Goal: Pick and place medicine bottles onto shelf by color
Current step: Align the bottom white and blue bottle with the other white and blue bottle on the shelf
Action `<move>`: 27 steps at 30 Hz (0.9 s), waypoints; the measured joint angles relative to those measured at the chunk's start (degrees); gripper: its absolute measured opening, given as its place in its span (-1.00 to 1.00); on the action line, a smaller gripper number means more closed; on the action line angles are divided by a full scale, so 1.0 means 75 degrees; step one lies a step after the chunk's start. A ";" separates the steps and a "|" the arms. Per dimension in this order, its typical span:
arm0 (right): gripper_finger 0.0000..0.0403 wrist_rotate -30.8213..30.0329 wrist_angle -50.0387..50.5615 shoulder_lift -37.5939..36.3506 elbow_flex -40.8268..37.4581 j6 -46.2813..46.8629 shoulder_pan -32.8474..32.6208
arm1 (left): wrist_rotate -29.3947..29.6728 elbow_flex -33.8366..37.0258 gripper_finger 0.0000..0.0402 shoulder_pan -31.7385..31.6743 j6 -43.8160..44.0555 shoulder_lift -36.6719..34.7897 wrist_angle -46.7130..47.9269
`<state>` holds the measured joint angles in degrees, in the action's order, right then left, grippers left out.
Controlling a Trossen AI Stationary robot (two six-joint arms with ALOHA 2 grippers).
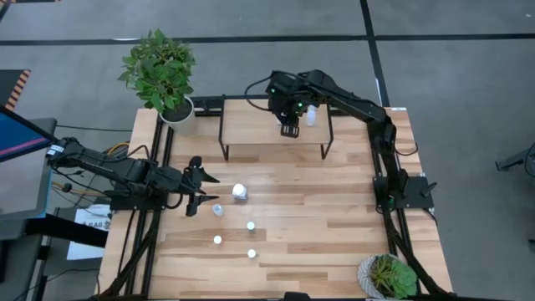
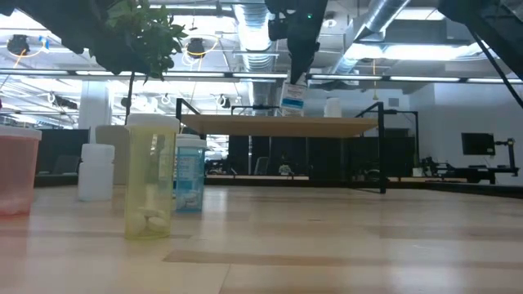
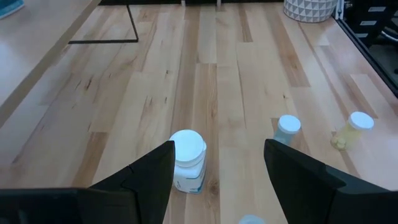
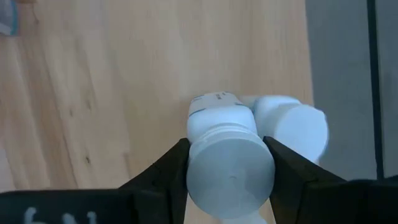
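The shelf stands at the table's far side, with one white bottle upright on its board. My right gripper hangs over the board beside that bottle, shut on another white bottle with a blue label. Several small bottles stand upright on the table: a white one, a pale blue one and three tiny ones near the front. My left gripper waits open at the table's left, its fingers pointing at the white bottle without touching it. My right gripper pinches the labelled bottle at its top end, by the two sides of the cap, between its two fingers. The fingers come from above, pointing steeply down. The bottle hangs below them, nearly upright, its base just over the shelf board.
A potted plant stands at the table's far left corner and another at the near right corner. In the low view a yellowish bottle, a blue one and a white one stand close to the camera.
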<state>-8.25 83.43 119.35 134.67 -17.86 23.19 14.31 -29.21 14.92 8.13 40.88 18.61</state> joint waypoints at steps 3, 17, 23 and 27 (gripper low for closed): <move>-0.13 0.0000 -0.0033 0.0000 0.0000 -0.0033 0.0080 | -0.0001 0.0000 0.16 0.0000 0.0007 0.0001 0.0000; -0.12 0.0122 -0.0040 0.0000 0.0000 -0.0216 0.0182 | -0.0001 0.0000 0.16 0.0000 0.0007 0.0001 0.0000; -0.12 0.0493 0.0022 0.0000 0.0000 -0.0244 0.0179 | -0.0001 0.0000 0.16 0.0000 0.0007 0.0001 0.0000; -0.11 0.0524 0.0061 0.0000 0.0000 -0.0249 0.0188 | -0.0001 0.0000 0.16 0.0000 0.0007 0.0000 0.0000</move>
<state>-4.32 83.89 119.35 134.67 -19.73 24.60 14.31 -29.21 14.92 8.19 40.88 18.61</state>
